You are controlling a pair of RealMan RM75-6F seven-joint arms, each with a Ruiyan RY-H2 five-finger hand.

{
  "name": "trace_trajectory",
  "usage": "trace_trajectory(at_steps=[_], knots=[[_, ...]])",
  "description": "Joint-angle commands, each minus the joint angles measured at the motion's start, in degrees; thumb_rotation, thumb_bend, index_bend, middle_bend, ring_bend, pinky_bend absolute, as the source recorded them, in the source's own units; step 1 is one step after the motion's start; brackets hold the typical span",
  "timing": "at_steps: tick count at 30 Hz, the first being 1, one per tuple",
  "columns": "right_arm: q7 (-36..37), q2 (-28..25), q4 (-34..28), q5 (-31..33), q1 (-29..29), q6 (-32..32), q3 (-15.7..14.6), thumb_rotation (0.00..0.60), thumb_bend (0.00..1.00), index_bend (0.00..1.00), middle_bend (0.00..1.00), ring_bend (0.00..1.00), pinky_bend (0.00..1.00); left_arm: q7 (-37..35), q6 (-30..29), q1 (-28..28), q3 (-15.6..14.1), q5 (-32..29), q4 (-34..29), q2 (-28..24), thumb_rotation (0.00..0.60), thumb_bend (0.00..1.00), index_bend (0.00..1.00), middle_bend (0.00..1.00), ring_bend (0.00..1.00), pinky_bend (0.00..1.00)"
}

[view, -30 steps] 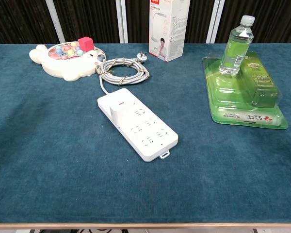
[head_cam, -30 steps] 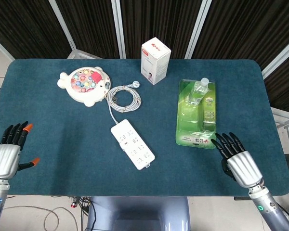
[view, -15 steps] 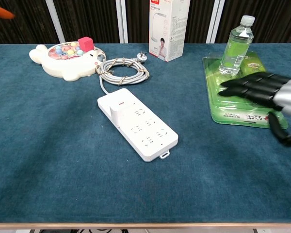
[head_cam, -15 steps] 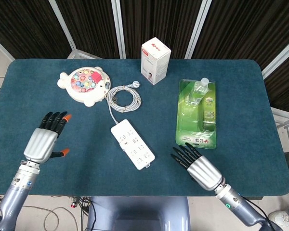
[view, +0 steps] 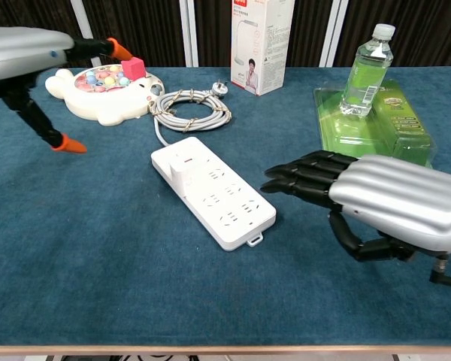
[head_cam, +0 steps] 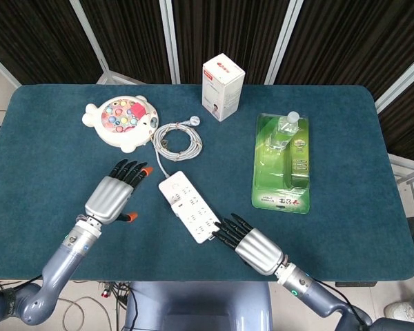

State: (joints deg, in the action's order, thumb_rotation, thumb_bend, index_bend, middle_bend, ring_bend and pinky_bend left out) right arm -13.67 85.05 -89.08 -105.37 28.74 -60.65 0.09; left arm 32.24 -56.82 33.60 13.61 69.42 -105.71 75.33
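White plastic power strip (head_cam: pixel 190 207), oblong and multi-socketed, is found lying flat and diagonal near the middle of the dark blue felt tabletop (head_cam: pixel 345 131). Its grey cable is gathered into a loose coil (head_cam: pixel 177 138) just beyond its far end, with the plug (view: pixel 221 88) resting past the coil; the bundling appears intended to keep the cord out of the working area. The sockets face upward and one raised block is noted at the strip's far end.

Right hand (head_cam: pixel 252 246) is observed at the strip's near end, fingers extended and spread, tips close to the strip's corner; contact cannot be confirmed. Nothing is held. Left hand (head_cam: pixel 114 196) is positioned on the strip's other side, apart from it, fingers likewise extended with orange tips showing, holding nothing.

Both hands are judged to be flanking the strip for an approach from opposite sides.
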Motion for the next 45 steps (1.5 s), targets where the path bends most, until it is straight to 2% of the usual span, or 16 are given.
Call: trace_trajectory(at_steps=[1, 11, 20, 33, 39, 45], knots=[[-0.7, 1.4, 0.4, 1.6, 1.3, 1.7, 0.9, 0.6, 1.0, 0.0, 0.01, 0.0, 0.07, 1.2, 1.8, 2.3, 0.5, -2.4, 1.2, 1.6, 0.6, 0.0, 0.07, 0.03, 0.0, 0.0], [-2.2, 6.3, 2.9, 5.7, 4.2, 5.9, 1.7, 0.6, 1.0, 0.0, 0.01, 0.0, 0.07, 3.5, 4.3, 7.3, -0.8, -5.9, 3.5, 4.6, 0.6, 0.0, 0.07, 0.05, 0.0, 0.0], [-3.6, 11.5, 6.8, 9.2, 5.6, 8.6, 0.8, 0.6, 1.0, 0.0, 0.01, 0.0, 0.07, 3.8, 7.0, 11.7, -2.2, -8.6, 8.0, 7.6, 0.6, 0.0, 0.1, 0.08, 0.0, 0.0], [-3.5, 12.6, 7.7, 11.3, 6.8, 8.0, 0.7, 0.6, 1.0, 0.0, 0.01, 0.0, 0.07, 3.5, 7.7, 15.9, -3.3, -10.9, 10.8, 9.9, 0.6, 0.0, 0.13, 0.13, 0.01, 0.0], [-3.8, 12.5, 7.6, 11.8, 6.9, 7.6, 0.1, 0.6, 1.0, 0.0, 0.01, 0.0, 0.07, 3.8, 8.2, 17.4, -4.2, -11.4, 12.1, 10.7, 0.6, 0.06, 0.19, 0.23, 0.04, 0.01], [-3.9, 12.2, 7.4, 12.3, 6.9, 7.0, -0.3, 0.6, 1.0, 0.0, 0.01, 0.0, 0.07, 3.7, 10.2, 19.4, -5.1, -11.8, 14.4, 10.3, 0.6, 0.06, 0.23, 0.25, 0.04, 0.01]])
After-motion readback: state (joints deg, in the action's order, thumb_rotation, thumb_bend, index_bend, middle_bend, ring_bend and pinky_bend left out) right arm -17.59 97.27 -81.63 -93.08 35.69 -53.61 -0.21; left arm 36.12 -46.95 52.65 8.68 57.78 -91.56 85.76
